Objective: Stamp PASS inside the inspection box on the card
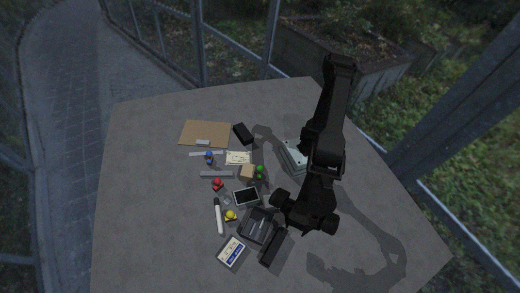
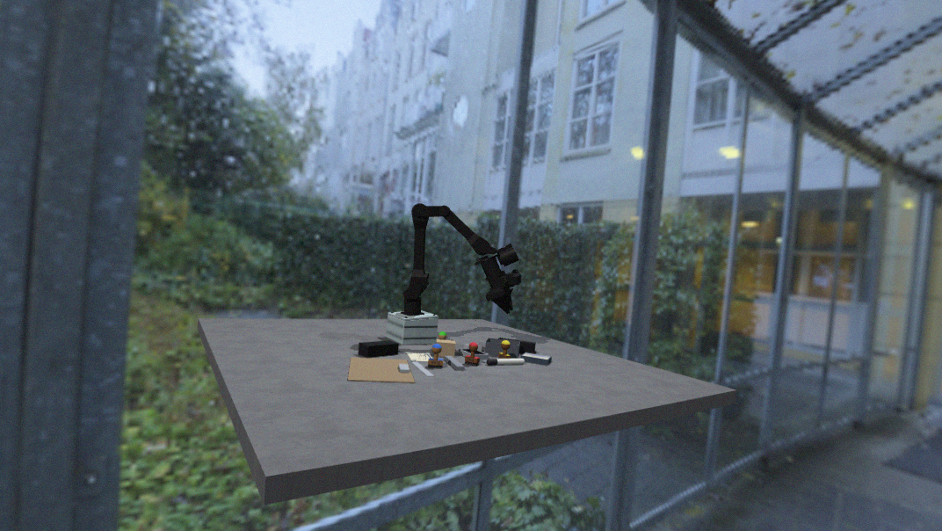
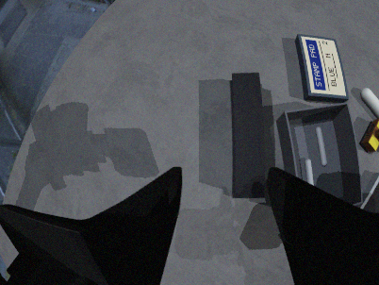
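My gripper (image 3: 225,176) (image 2: 506,309) is open and empty, pointing down high above the table, near a black bar. Several knobbed stamps stand on the table: blue (image 1: 208,154) (image 2: 436,347), red (image 1: 217,181) (image 2: 473,345), green (image 1: 260,169) and yellow (image 1: 230,214) (image 3: 372,139). Which one reads PASS cannot be told. The black ink pad (image 1: 246,196) lies open in its pale frame. Its cream and blue lid (image 1: 231,252) (image 3: 321,68) lies apart. The card (image 1: 238,154) is taped down; its printing is too small to read.
A dark tray (image 1: 251,238) (image 3: 348,142) holds small rods beside the black bar (image 1: 273,247) (image 3: 246,137). A wooden block (image 1: 247,171) stands between card and green stamp. A marker (image 1: 218,218), grey bar (image 1: 216,173), brown board (image 1: 203,131) and black block (image 1: 243,134) lie around.
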You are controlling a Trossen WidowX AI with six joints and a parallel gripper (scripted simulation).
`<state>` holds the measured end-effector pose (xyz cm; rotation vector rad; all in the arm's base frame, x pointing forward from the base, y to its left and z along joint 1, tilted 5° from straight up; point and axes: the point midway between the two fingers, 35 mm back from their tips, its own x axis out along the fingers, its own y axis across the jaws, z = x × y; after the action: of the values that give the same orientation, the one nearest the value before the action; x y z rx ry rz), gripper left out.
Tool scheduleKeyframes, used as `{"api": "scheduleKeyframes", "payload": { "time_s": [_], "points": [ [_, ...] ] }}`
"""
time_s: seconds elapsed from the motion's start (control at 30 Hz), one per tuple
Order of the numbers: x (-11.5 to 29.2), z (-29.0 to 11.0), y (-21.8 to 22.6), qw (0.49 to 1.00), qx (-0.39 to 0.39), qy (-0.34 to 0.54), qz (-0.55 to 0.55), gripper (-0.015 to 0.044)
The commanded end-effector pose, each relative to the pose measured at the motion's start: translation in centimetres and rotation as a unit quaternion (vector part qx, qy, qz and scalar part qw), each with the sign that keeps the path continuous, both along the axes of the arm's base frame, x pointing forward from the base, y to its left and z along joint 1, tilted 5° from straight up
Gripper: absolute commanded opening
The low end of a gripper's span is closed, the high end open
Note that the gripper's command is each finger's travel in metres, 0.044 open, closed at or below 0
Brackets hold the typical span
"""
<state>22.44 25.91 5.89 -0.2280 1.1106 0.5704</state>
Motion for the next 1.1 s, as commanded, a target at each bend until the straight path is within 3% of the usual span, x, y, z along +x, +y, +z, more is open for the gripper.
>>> {"api": "scheduleKeyframes", "payload": {
  "time_s": [0.0, 0.2, 0.43, 1.07],
  "points": [
    [2.0, -1.0, -7.1, 0.995, -0.052, 0.032, -0.078, 0.0221],
    [2.1, -1.6, -16.4, 0.973, -0.104, 0.091, -0.186, 0.0221],
    [-1.4, -1.9, -25.4, 0.927, -0.139, 0.178, -0.301, 0.0221],
    [-1.6, -2.9, -26.3, 0.921, -0.14, 0.187, -0.311, 0.0221]
  ]
}}
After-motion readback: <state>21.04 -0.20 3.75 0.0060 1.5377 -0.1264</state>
